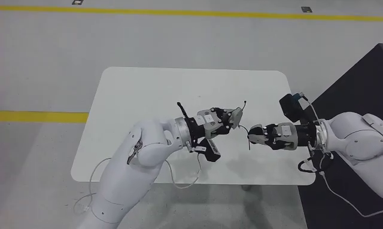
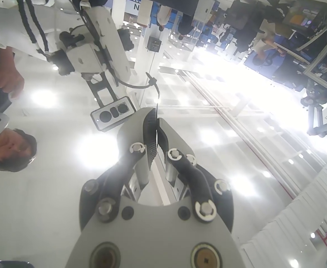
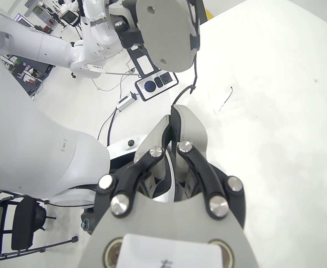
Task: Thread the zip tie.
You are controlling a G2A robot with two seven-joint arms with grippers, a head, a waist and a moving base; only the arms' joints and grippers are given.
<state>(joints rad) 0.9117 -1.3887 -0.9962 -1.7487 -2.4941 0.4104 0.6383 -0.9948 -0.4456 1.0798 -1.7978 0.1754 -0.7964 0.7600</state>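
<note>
A thin black zip tie [image 1: 242, 129] hangs in the air between both grippers, above the near side of the white table [image 1: 137, 103]. My left gripper [image 1: 237, 116] [image 2: 155, 112] is shut on one stretch of the strap. My right gripper [image 1: 250, 135] [image 3: 173, 110] is shut on the other stretch. The zip tie [image 2: 154, 82] bends sharply at its small head, which sits between the two grippers. In the right wrist view the zip tie [image 3: 191, 88] runs from my fingertips up to the left gripper [image 3: 193, 54]. The right gripper [image 2: 121, 78] faces the left one closely.
A loose black zip tie [image 3: 226, 100] lies on the table just beyond the grippers, also seen from above as a loose tie [image 1: 244, 104]. The table's near edge [image 1: 197, 182] runs below both arms. A dark surface [image 1: 359, 79] borders the table's right side.
</note>
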